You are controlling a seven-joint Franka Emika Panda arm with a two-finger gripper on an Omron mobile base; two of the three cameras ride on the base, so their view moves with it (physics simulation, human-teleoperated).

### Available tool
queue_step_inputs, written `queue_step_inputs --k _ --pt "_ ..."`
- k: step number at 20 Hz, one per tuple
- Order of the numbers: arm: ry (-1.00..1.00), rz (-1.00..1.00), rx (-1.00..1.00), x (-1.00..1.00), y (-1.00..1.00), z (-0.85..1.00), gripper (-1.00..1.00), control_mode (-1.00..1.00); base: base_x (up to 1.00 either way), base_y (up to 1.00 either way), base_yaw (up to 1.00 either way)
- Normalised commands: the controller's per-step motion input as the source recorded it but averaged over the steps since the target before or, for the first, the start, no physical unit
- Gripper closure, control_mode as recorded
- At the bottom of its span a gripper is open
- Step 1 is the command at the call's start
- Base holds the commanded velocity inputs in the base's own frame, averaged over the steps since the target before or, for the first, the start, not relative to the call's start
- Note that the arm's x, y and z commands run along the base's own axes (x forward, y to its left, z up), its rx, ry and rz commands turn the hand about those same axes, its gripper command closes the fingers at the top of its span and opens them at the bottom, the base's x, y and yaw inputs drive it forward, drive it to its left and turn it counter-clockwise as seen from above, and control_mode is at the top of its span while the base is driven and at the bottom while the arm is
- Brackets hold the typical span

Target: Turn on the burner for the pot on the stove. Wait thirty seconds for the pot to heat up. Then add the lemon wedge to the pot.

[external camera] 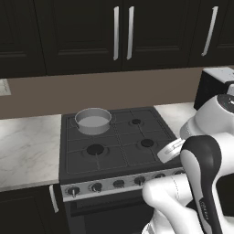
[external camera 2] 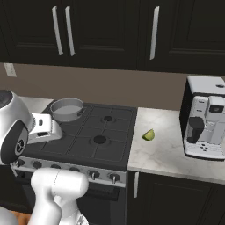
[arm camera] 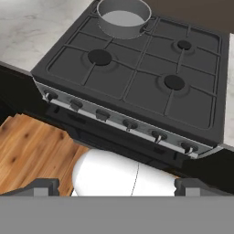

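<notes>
Pot (external camera: 93, 120) on stove's (external camera: 114, 151) back-left burner; arm hides right knobs.

Dark upper cabinets (external camera 2: 110, 30) with vertical silver handles (external camera: 116, 33) span the top of both base views. A brown backsplash (external camera: 114, 93) runs beneath them. A marble counter (external camera: 25, 146) occupies the left. A coffee machine (external camera 2: 205, 123) stands at right. Wooden flooring (arm camera: 32, 153) lies lower left in the hand view.
</notes>
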Motion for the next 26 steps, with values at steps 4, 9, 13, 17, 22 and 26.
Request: queue_step_inputs --k 4,9,13,17,22,26 --pt "0.00 0.00 0.00 0.00 0.00 0.00 -1.00 -1.00 0.00 0.00 0.00" --pt "0.00 0.00 0.00 0.00 0.00 0.00 -1.00 -1.00 0.00 0.00 0.00" --pt "0.00 0.00 0.00 0.00 0.00 0.00 -1.00 -1.00 0.00 0.00 0.00" --pt "0.00 0.00 0.00 0.00 0.00 0.00 -1.00 -1.00 0.00 0.00 0.00" --pt "0.00 0.00 0.00 0.00 0.00 0.00 -1.00 -1.00 0.00 0.00 0.00" --pt "0.00 0.00 0.00 0.00 0.00 0.00 -1.00 -1.00 0.00 0.00 0.00"
